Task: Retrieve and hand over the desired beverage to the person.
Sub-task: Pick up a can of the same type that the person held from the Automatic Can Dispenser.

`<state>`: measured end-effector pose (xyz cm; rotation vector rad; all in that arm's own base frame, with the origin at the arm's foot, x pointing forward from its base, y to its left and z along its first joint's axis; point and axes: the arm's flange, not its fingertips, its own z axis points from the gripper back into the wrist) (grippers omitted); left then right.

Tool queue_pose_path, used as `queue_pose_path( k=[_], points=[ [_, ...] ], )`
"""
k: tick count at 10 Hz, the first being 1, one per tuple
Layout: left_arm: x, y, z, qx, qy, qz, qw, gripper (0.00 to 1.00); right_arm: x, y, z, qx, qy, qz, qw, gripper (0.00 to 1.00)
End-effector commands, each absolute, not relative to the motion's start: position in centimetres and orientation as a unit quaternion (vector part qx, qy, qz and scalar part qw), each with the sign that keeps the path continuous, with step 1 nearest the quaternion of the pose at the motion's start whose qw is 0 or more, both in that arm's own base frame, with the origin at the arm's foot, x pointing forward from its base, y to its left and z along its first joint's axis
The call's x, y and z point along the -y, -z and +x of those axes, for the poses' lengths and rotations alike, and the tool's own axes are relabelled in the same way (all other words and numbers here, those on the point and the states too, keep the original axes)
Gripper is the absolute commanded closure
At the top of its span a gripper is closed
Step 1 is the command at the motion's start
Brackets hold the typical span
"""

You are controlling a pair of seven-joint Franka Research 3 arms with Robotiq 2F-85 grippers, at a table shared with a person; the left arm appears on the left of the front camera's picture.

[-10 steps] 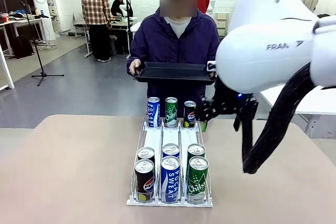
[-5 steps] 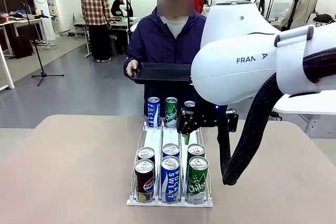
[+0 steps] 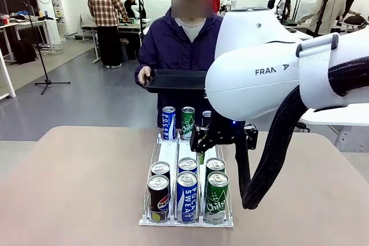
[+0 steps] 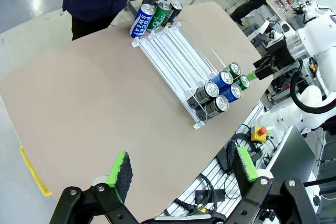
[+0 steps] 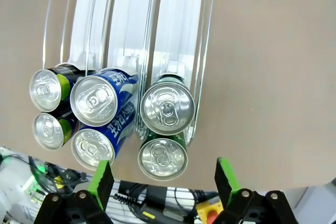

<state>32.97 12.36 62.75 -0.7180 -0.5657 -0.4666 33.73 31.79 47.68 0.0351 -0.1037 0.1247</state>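
The left end effector (image 4: pixel 182 166) hangs high over the beige bench (image 3: pixel 75 188), its green pads (image 4: pixel 121 169) set wide apart with nothing between them.

At the near end of the white 3-lane wire rack (image 3: pixel 186 223), the front row holds 3 cans: a dark cola can (image 3: pixel 158 198), a blue Pocari Sweat can (image 3: pixel 187 196) and a green Chilsung can (image 3: pixel 217 197). Behind them stands a second row of 3 in the same order (image 3: pixel 188 165). None of these has moved in the last second.

The right end effector (image 5: pixel 164 182) is what differs. 1 second ago the right arm filled the picture's right side, with its end effector beside the far right corner of the rack. It has since swung in over the rack's right lane, and over the last half second it has shifted only slightly. Its fingers are spread apart above the 2 near green cans; in the right wrist view the front green can's top lies between the pads, which grip nothing.

At the far end of the rack stand a blue can (image 3: pixel 168 123), a green can (image 3: pixel 188 122) and a dark can (image 3: pixel 207 118), now partly hidden by the arm.

Beyond the bench, the person in a dark purple jacket (image 3: pixel 167 47) stays holding a flat black tray (image 3: pixel 176 79).
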Motion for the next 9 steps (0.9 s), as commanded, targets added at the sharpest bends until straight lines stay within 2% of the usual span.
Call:
queue_pose_path(
  k=[1, 9],
  points=[
    [-12.6, -62.8, 33.0, 0.277, 0.231, -0.351, 0.864, 0.00, -31.7, -47.9, 33.8, 0.055, -0.065, 0.017, 0.996, 0.00],
    [-12.6, -62.8, 33.0, 0.277, 0.231, -0.351, 0.864, 0.00, -32.1, -46.0, 32.1, 0.057, -0.056, -0.003, 0.997, 0.00]
  ],
)
